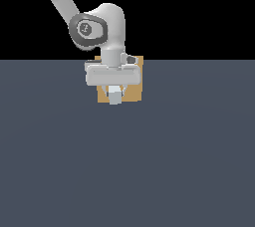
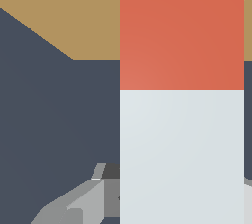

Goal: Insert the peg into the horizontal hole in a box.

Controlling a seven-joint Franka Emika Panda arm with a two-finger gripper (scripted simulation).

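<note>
My gripper is shut on the peg, whose pale grey-white end faces the exterior view, right in front of the tan box. In the wrist view the peg fills much of the frame: its pale end is nearest and its red-orange end reaches the box face. The hole is hidden behind the peg and gripper in both views. A grey finger shows on each side of the peg's pale end.
The box stands on a dark blue-grey floor at its far edge, with black background behind. The arm's white links rise over the box toward the exterior view's left.
</note>
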